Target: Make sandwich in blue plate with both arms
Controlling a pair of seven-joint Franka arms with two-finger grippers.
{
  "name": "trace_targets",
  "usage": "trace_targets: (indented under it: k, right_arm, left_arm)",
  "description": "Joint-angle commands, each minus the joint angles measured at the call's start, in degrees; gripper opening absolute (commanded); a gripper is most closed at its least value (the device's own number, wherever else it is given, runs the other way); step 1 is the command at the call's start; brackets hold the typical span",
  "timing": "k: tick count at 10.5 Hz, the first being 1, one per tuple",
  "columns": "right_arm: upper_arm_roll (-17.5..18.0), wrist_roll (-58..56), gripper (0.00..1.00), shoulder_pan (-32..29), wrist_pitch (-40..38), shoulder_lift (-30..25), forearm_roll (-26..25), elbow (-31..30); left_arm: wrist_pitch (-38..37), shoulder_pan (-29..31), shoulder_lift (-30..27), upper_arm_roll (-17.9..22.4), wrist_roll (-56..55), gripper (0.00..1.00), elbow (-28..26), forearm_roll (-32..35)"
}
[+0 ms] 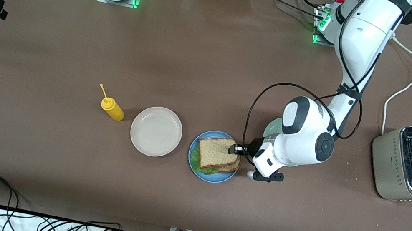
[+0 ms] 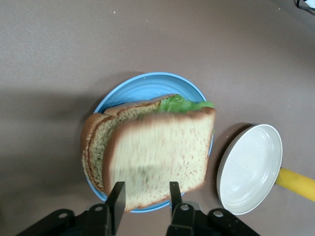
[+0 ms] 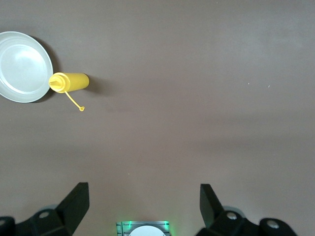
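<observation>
The top slice point(image 2: 157, 155) is blurred; a pale plate point(image 1: 273, 127) sits mostly hidden, perhaps mint-green.

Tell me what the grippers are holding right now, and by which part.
Nothing is clearly held. The left gripper is over the top bread slice, near its edge, fingers apart; whether it grips cannot be told. The right gripper is open, empty.

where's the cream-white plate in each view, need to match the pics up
Front view: the cream-white plate sits between the yellow squeeze bottle and the blue plate.
Left wrist view: at the picture's right edge, beside the blue plate, with the bottle's yellow body poking out past it.
Right wrist view: cut off at the upper left corner, with the bottle's cap end at its rim.
Shared landmark: the yellow squeeze bottle shows in all three.
</observation>
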Motion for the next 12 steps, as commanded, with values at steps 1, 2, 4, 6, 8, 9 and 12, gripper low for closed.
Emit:
trace_targets:
  k: [1,2,4,6,8,9,12]
  right_arm:
    - [0.02,-0.08,1.0,-0.41,-0.82,0.29,0.42,0.95]
    - [0.11,-0.08,1.0,-0.41,-0.64,0.47,0.42,0.95]
    - [0.02,-0.08,1.0,-0.5,-0.55,0.91,0.33,0.95]
    - [0.02,-0.08,1.0,-0.5,-0.46,0.91,0.33,0.95]
    - [0.02,-0.08,1.0,-0.67,-0.11,1.17,0.33,0.95]
    - [-0.06,-0.17,1.0,-0.76,-0.2,1.26,0.33,0.95]
    - [0.02,-0.08,1.0,-0.67,-0.2,1.18,0.33,0.95]
  left_arm:
    - [0.16,0.02,0.31,0.15,2.0,1.0,-0.34,-0.97]
    - [-0.01,0.19,-0.12,0.15,1.92,1.0,-0.79,-1.05]
    - [-2.02,1.24,-1.87,1.28,1.65,1.0,-1.31,-0.88]
    - [-10.95,2.82,-5.91,5.06,1.83,1.0,-1.58,1.04]
    - [-17.39,5.37,-11.53,4.99,1.83,1.0,-1.58,10.84]
    - [-18.63,5.2,-13.9,4.47,1.74,1.0,-1.58,16.73]
    - [-24.16,8.0,-19.62,4.37,1.65,1.0,-1.84,18.37]
